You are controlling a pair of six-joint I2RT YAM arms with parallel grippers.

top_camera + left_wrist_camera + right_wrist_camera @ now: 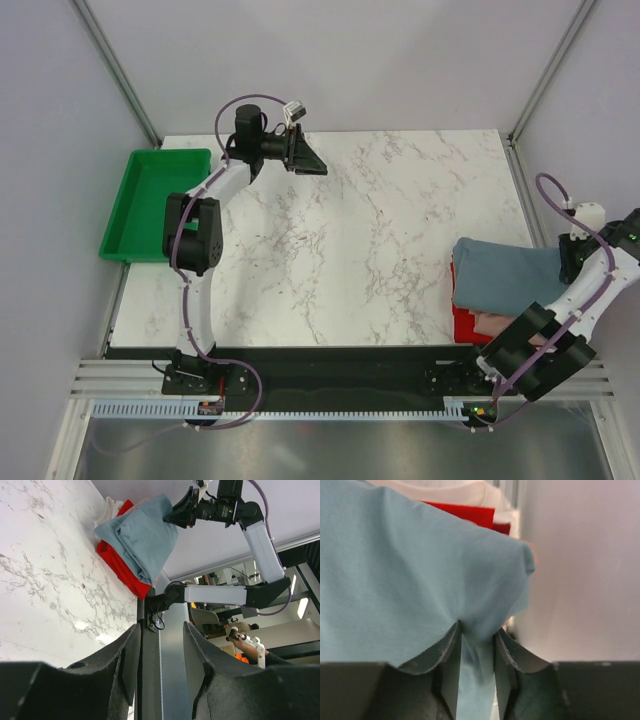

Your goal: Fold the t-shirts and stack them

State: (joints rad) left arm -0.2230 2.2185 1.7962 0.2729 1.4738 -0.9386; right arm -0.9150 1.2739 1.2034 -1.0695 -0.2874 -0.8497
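Observation:
The t-shirts lie folded in a stack at the table's right edge. The slate blue-grey t-shirt (505, 272) is on top, the dusty pink t-shirt (505, 322) and the bright red t-shirt (466, 326) show beneath. My right gripper (567, 258) is at the stack's right side, opening to let go of an edge of the blue-grey t-shirt (410, 570), with cloth between its jaws (477, 642). The red t-shirt (465, 512) shows behind. My left gripper (312, 160) is open and empty, raised over the back middle of the table (161, 645). The stack also shows in the left wrist view (142, 535).
A green plastic tray (150, 200) sits on the table's left side, beside the left arm. The marble tabletop (360, 250) lies between the arms. A metal frame rail (540, 70) and grey walls enclose the cell.

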